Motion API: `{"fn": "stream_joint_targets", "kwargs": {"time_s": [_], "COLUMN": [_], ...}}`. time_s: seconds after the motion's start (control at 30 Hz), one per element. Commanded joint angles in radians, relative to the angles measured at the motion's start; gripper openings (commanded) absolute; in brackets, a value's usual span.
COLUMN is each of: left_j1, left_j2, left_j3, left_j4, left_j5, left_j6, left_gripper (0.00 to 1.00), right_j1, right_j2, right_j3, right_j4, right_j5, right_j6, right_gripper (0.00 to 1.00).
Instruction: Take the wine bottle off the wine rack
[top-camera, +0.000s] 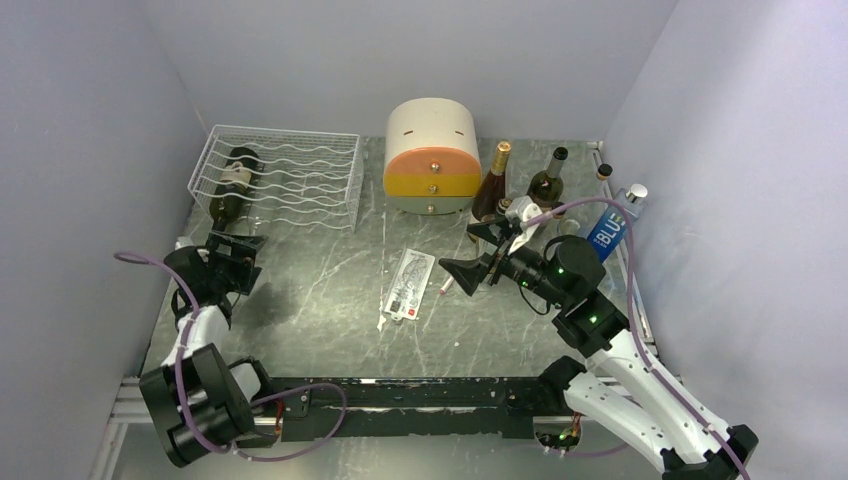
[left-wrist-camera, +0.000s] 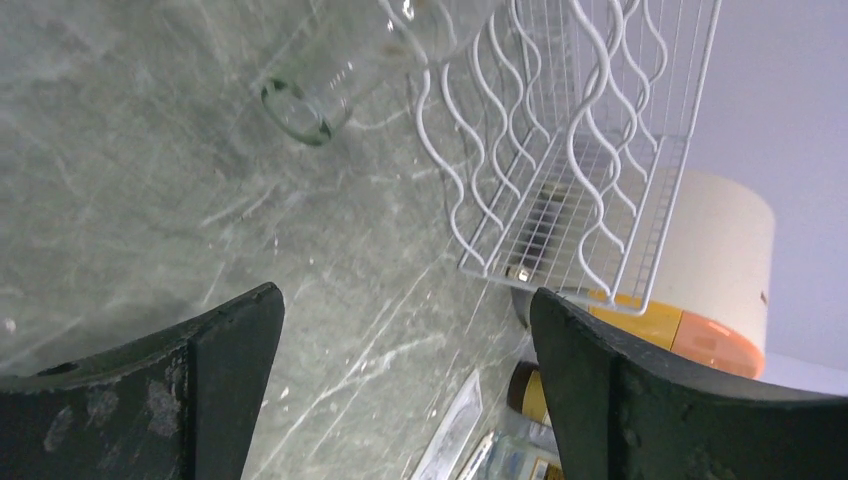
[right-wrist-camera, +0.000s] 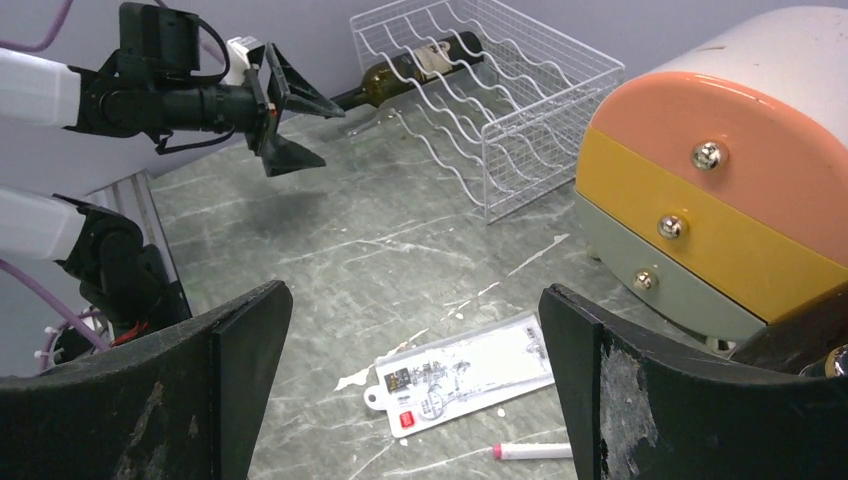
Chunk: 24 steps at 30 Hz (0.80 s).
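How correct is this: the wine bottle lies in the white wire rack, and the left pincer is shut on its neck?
One thing is wrong. The wine bottle does lie in the white wire rack, but the left pincer is open, with the neck ahead of it and untouched. The left wrist view shows it.

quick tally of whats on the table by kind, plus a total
wine bottles: 3
blue bottle: 1
wine rack: 1
drawer cabinet: 1
flat packet: 1
pen: 1
dark-capped items, unclear: 3
clear glassware: at least 1
total: at least 12
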Motion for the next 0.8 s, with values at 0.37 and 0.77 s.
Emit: {"fn": "stream_joint_targets", "kwargs": {"time_s": [0.37, 0.77], "left_j1": [0.017, -0.002], "left_j2": [0.311, 0.591], "left_j3": [-0.053, -0.039], "left_j4": [0.545, 0.901], "left_j5": [-0.113, -0.063], "left_j6": [-0.078, -0.11], "left_gripper": [0.89, 0.73], "right_j1": [-0.003, -0.002], "right_j2": [0.002, 0.02], "right_j3": [-0.013, 0.006], "right_j4": [0.023, -0.008], "right_j5": [0.001, 0.024], "right_j6": [0.002, -0.012], "right_gripper": [1.0, 1.0]}}
